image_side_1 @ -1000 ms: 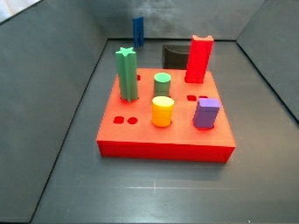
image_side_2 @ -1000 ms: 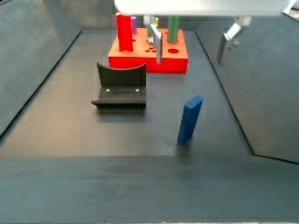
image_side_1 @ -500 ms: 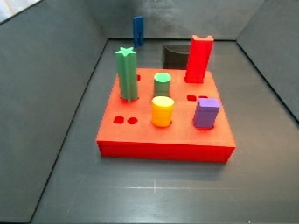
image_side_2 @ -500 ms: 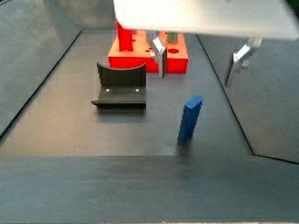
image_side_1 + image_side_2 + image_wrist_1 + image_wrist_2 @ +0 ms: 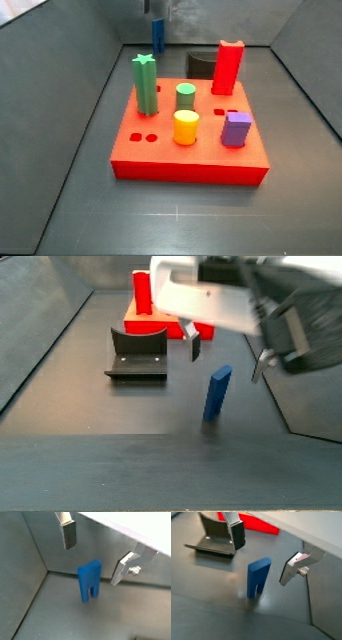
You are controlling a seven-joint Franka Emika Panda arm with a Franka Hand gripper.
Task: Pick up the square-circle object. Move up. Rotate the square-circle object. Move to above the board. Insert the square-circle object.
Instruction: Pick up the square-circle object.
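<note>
The square-circle object [image 5: 89,580], a slim dark blue peg, stands upright on the dark floor [image 5: 211,577], well apart from the board [image 5: 187,140] and beyond the fixture [image 5: 138,353] as seen from the board's side. The gripper [image 5: 95,553] hangs above it with its fingers spread wide and nothing between them; in both wrist views the peg's top sits below the gap, with one finger [image 5: 68,534] off to one side and the other finger [image 5: 295,567] off to the opposite side, neither touching it. In a side view the gripper [image 5: 227,344] is just above the peg [image 5: 218,393], its fingertips near the level of the peg's top. On the board [image 5: 258,523] stand a green star peg [image 5: 144,85], a tall red block [image 5: 229,66], a green round peg [image 5: 186,98], a yellow round peg [image 5: 186,127] and a short purple peg [image 5: 237,129]. In that side view the blue peg [image 5: 158,36] shows beyond the board's far edge, near the floor's far wall.
</note>
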